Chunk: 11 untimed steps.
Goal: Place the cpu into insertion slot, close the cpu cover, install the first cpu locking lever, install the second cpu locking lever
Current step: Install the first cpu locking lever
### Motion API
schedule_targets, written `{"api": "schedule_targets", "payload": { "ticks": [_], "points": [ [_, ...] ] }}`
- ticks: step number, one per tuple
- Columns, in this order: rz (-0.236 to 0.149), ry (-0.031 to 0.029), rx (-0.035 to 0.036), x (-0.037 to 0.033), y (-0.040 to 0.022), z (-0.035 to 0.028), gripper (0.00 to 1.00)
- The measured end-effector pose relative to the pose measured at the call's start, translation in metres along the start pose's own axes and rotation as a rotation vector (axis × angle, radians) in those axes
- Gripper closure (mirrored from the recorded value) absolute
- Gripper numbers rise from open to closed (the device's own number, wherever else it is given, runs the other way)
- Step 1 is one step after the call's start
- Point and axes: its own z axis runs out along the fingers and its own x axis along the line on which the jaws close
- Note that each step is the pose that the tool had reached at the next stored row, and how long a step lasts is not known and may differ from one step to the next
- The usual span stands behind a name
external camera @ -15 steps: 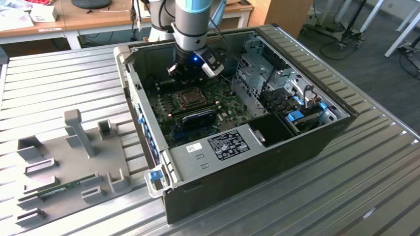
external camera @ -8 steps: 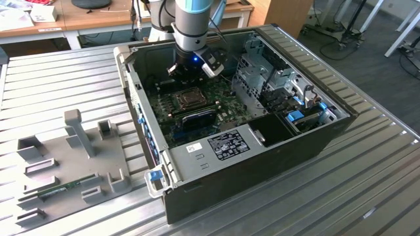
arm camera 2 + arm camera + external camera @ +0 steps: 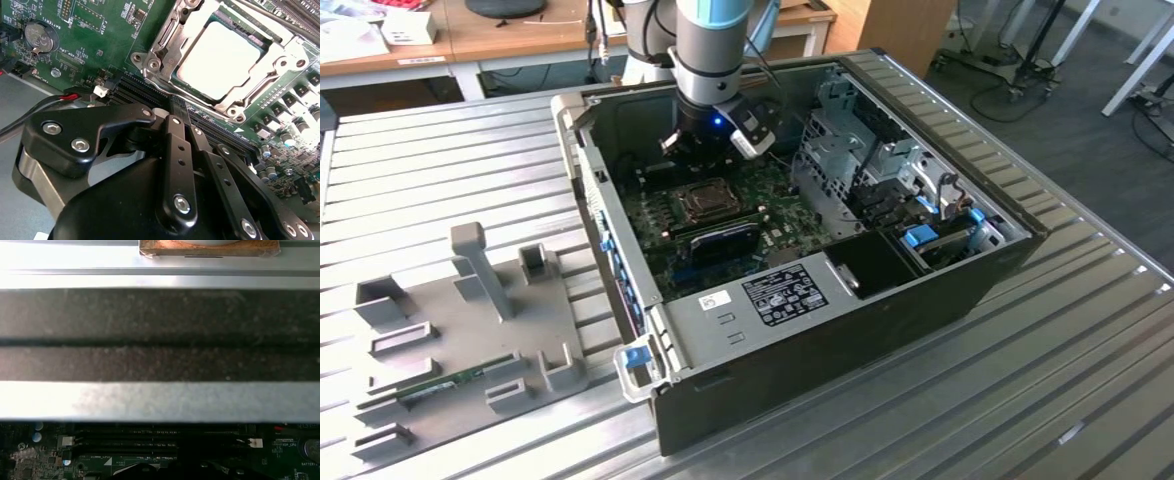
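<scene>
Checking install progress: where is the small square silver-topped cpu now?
The small square silver-topped cpu lies in the metal-rimmed socket on the green board, just ahead of the black tool in the second wrist view.

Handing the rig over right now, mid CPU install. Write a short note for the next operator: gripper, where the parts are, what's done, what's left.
Gripper: shut, holding nothing, low over the green board just beside the socket, inside the open computer case.
Parts: the cpu sits in the insertion slot. The cpu cover lies down over it, framing the chip's top.
Done: cpu placed, cover closed.
Left: the two locking levers. These views do not settle whether either one is latched.
</scene>
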Motion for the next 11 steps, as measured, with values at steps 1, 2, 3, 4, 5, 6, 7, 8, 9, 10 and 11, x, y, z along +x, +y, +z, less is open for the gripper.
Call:
{"api": "schedule_targets", "payload": {
  "ticks": [1, 2, 3, 4, 5, 6, 7, 8, 9, 10, 11],
  "points": [
    [0.000, -0.0001, 0.0000, 0.0000, 0.0000, 0.0002, 0.89],
    [0.000, -0.0001, 0.0000, 0.0000, 0.0000, 0.0003, 0.89],
    [0.000, -0.0001, 0.0000, 0.0000, -0.0001, 0.0004, 0.89],
    [0.000, -0.0002, -0.0001, 0.0000, -0.0001, 0.0006, 0.89],
    [0.000, -0.0002, -0.0001, 0.0000, -0.0001, 0.0008, 0.89],
    [0.000, -0.0003, 0.0000, 0.0000, -0.0002, 0.0010, 0.89],
    [0.000, -0.0003, 0.0000, 0.0000, -0.0002, 0.0010, 0.89],
    [0.000, -0.0003, 0.0001, 0.0000, -0.0002, 0.0011, 0.89],
    [0.000, -0.0003, 0.0000, 0.0000, -0.0002, 0.0011, 0.89],
    [0.000, -0.0004, -0.0001, 0.0001, -0.0002, 0.0011, 0.89],
    [0.000, -0.0004, -0.0001, 0.0001, -0.0002, 0.0012, 0.89]
  ]
}}
